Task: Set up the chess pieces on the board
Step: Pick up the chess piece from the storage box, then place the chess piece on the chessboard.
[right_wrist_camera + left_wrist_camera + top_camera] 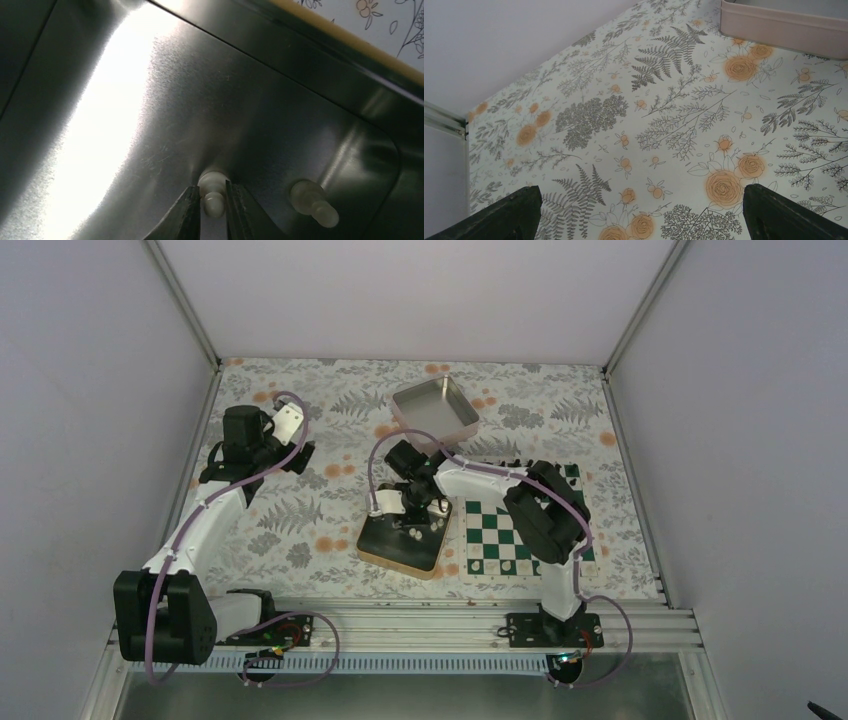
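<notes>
Straddling a cream pawn (214, 205) lying on the floor of the dark tin (150, 125), lower centre of the wrist view: right fingers (186, 216) narrowed round it, contact unclear. Second pawn (314, 201) just beside; avoid nudging it. Pinch squarely, lift straight. Board (505, 530) right of tin. Left fingers (499, 220) spread, idle.

Inside the dark tin (320, 65), my right gripper (211, 194) has bare floor toward the view's left; a loose chess piece (314, 202) lies just beside it on the right, with the tin wall beyond. My left gripper (640, 200), jaws wide, overlooks bare table (589, 75); the pale tin (784, 27) blocks the far right corner.
</notes>
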{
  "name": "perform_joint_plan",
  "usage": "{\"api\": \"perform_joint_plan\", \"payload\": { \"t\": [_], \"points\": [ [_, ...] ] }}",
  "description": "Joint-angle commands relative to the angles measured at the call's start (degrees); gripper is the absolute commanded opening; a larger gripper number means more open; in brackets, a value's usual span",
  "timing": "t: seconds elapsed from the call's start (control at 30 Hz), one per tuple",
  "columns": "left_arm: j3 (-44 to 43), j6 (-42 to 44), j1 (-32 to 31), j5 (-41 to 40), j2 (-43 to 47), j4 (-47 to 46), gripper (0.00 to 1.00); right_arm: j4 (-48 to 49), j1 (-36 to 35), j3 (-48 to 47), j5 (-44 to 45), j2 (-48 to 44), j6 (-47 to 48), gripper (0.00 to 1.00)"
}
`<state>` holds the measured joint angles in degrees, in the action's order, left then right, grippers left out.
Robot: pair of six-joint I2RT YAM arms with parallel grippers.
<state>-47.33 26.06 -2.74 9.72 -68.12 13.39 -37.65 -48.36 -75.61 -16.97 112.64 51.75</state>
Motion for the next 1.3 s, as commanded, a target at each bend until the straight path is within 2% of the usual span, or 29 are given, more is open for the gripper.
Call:
{"api": "perform_joint_plan", "payload": {
  "t": [0.0, 0.2, 0.43, 0.57, 0.77, 0.93, 1.27],
  "points": [
    [0.16, -0.66, -0.16, 1.18, 0.88, -0.66, 1.0, 0.96, -0.63, -0.57, -0.73, 0.23, -1.31, 0.12],
    [0.26, -0.64, -0.16, 1.11, 1.09, -0.73, 1.0, 0.08, -0.53, 1.16, -0.36, -6.45, -2.47, 0.06],
    [0.19, -0.58, -0.16, 1.06, 1.16, -0.89, 1.0, -2.23, 2.27, 8.96, 1.27, -21.96, -5.4, 0.05],
    [0.06, -0.65, -0.19, 1.14, 1.23, -0.74, 1.0, -4.15, 8.75, 16.08, 2.76, -30.98, -5.39, 0.05],
    [-0.17, -0.63, -0.24, 1.25, 1.02, -0.52, 1.0, -7.7, 20.71, 25.43, 2.22, -41.93, -0.56, 0.05],
    [-0.53, -0.75, -0.33, 1.38, 0.8, -0.12, 1.0, -8.72, 25.63, 31.73, 1.28, -44.96, 2.13, 0.05],
    [-0.23, -0.66, -0.42, 0.84, 1.01, 0.12, 1.0, -1.48, 26.21, 41.28, 0.15, -41.84, 2.61, 0.05]
  ]
}}
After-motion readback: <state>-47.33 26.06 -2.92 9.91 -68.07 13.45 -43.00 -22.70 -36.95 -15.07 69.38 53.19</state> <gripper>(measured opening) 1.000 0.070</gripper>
